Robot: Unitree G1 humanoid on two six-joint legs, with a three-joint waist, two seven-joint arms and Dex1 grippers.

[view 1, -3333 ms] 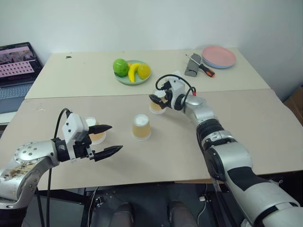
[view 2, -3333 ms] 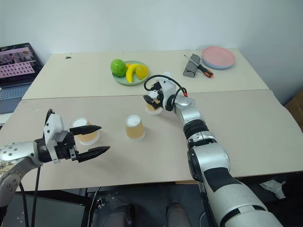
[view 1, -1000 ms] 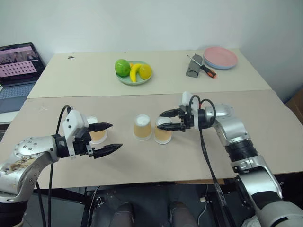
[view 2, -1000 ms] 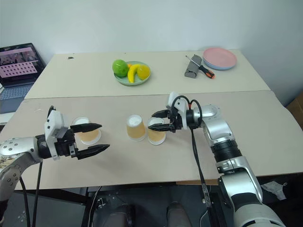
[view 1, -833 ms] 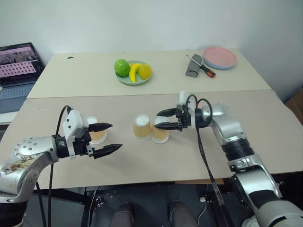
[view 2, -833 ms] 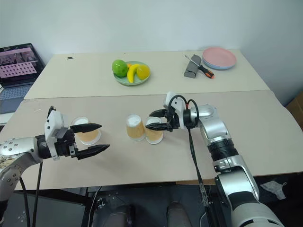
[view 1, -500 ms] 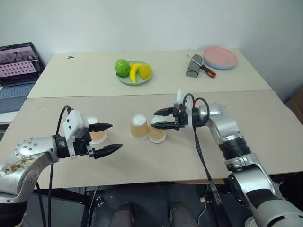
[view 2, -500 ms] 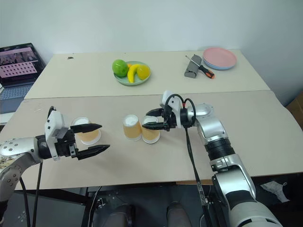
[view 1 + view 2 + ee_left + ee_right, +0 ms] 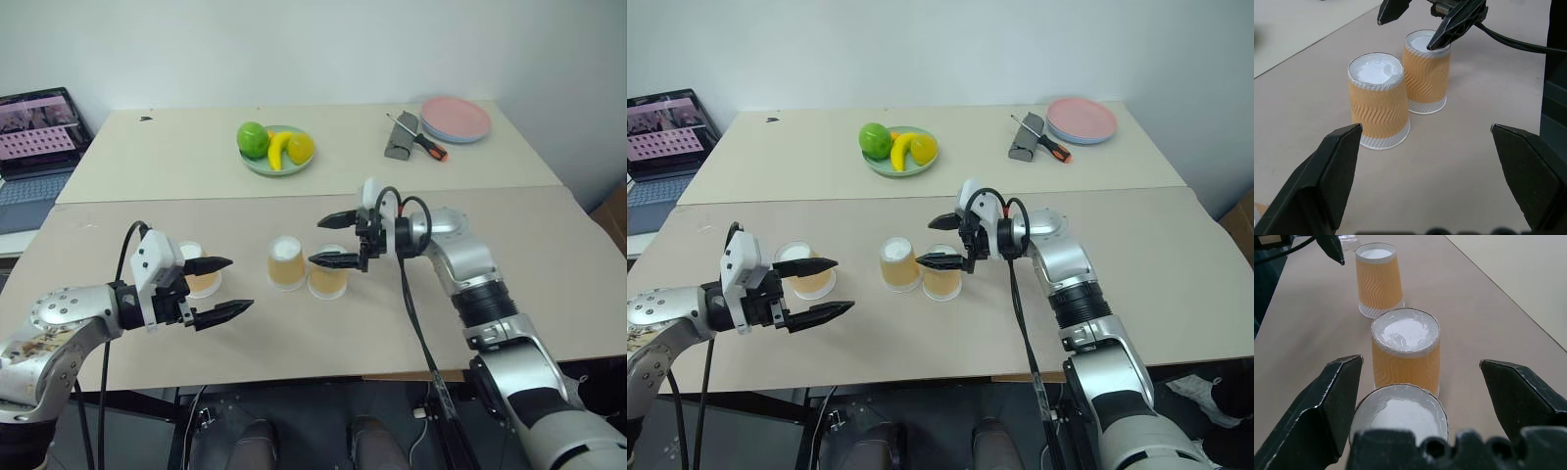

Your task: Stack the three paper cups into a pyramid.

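Released, ribbed tan-orange cups stand inverted; white bases up.

Two paper cups stand side by side at the middle of the near table; a third cup stands well to their left; fruit plate on the table behind.

head stereo: high, down-forward | wrists: close, low | shared: cups
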